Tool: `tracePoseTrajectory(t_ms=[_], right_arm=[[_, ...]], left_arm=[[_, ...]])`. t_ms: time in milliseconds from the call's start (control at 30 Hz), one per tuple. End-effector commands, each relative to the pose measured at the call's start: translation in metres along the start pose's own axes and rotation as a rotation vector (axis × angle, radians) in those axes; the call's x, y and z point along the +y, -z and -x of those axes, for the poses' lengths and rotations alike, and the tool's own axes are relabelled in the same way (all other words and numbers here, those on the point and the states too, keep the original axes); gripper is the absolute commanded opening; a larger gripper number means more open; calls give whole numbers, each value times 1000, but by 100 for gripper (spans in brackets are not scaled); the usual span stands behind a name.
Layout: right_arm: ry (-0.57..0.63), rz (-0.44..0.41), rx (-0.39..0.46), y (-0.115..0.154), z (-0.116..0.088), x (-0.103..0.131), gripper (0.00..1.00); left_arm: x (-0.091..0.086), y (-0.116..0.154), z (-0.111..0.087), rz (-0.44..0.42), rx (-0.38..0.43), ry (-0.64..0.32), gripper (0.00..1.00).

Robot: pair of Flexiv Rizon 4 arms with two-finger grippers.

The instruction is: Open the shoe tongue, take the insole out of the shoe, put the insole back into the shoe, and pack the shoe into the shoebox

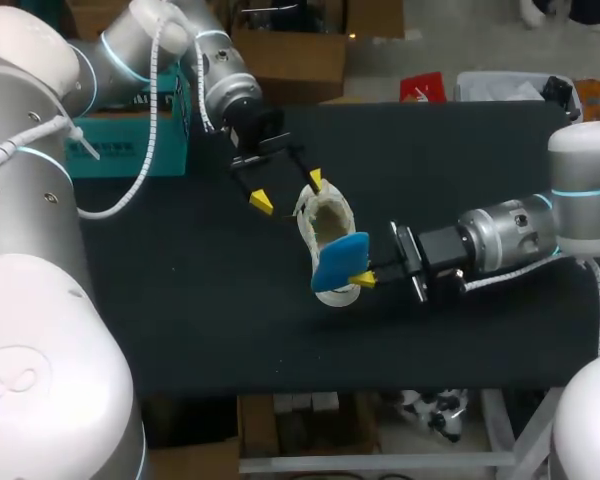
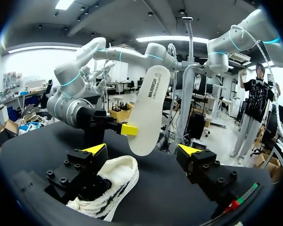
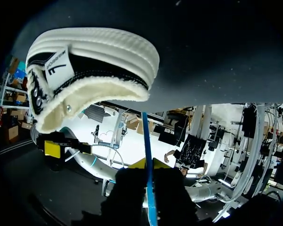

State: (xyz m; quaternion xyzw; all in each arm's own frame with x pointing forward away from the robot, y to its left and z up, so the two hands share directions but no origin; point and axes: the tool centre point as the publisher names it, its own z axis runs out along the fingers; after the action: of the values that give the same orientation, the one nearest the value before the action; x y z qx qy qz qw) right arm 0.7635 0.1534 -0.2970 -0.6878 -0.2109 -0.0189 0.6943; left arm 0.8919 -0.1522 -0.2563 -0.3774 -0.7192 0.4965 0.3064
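A white knit shoe (image 1: pixel 323 222) with black side markings lies in the middle of the black table, its opening facing up. My right gripper (image 1: pixel 361 277) is shut on the edge of the insole (image 1: pixel 340 262), blue on top and white underneath, and holds it over the shoe's near end. From the left wrist the insole (image 2: pixel 148 110) stands upright above the shoe (image 2: pixel 108 186). In the right wrist view it shows edge-on as a thin blue insole strip (image 3: pixel 146 150) between the fingertips, the shoe (image 3: pixel 85 66) just ahead. My left gripper (image 1: pixel 288 191) hangs open at the shoe's far end, one fingertip (image 1: pixel 315 180) by its rim.
A teal shoebox (image 1: pixel 130 140) stands at the table's back left, partly hidden behind my left arm. Bare black tabletop (image 1: pixel 200 310) stretches to the left of and in front of the shoe. My right arm lies across the table's right side.
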Motion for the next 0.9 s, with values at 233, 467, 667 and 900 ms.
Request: tracePoseTrajectory(t_ms=[233,467,667,900], right_arm=[[0,-5,-1,1,0,1,0],[0,-5,-1,1,0,1,0],[0,-5,-1,1,0,1,0],[0,-5,-1,1,0,1,0]], left_arm=[[1,9,10,36,67,15,100],[1,10,9,45,66,6,100],[0,0,-1,5,-45,-75,100],[-9,-16,-17,-31,-216,-144,100]])
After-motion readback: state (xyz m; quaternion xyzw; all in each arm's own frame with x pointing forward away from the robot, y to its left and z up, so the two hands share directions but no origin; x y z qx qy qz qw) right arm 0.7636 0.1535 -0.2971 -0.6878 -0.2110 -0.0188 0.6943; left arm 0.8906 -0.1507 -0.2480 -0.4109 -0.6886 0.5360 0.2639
